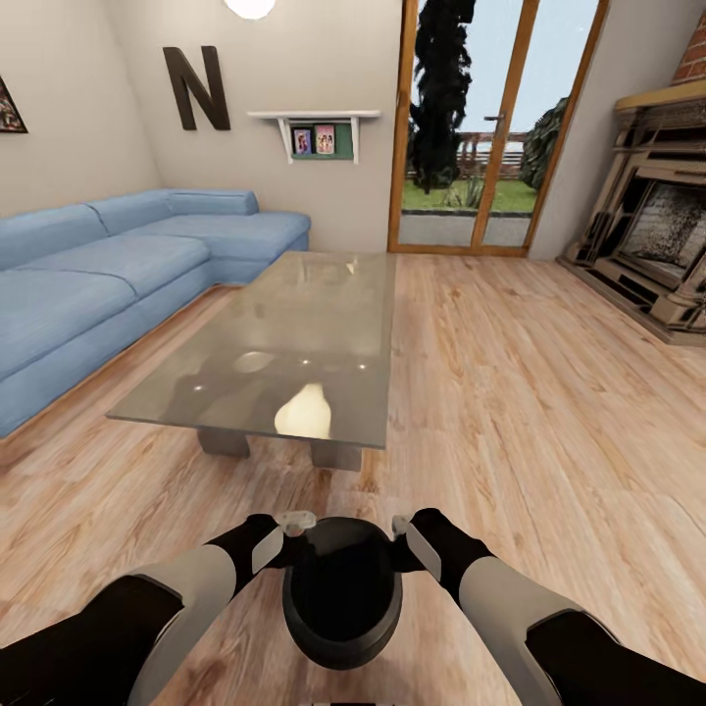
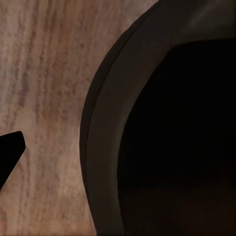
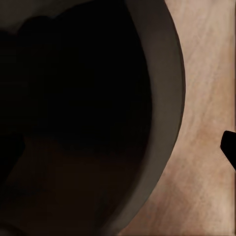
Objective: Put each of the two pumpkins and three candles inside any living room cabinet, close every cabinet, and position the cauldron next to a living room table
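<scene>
The round black cauldron with its thick rolled rim [image 1: 341, 592] is seen in the head view, held up between the two arms over the pale wooden plank floor [image 1: 549, 412], just short of the low rectangular coffee table with a reflective glass top and grey block legs [image 1: 284, 353]. The left gripper [image 1: 284, 534] is set against the rim on one side and the right gripper [image 1: 404, 534] on the other. In the left wrist view, one dark finger [image 2: 11, 156] is seen outside the rim [image 2: 105, 147]; in the right wrist view likewise [image 3: 229, 145], with the rim [image 3: 164, 98] between. Each pair of jaws appears wide open around the rim wall. A blue corner sofa [image 1: 108, 265] is placed to the left of the table, a stone fireplace [image 1: 652, 245] at the right, and glazed wooden doors [image 1: 490, 127] at the far wall.
</scene>
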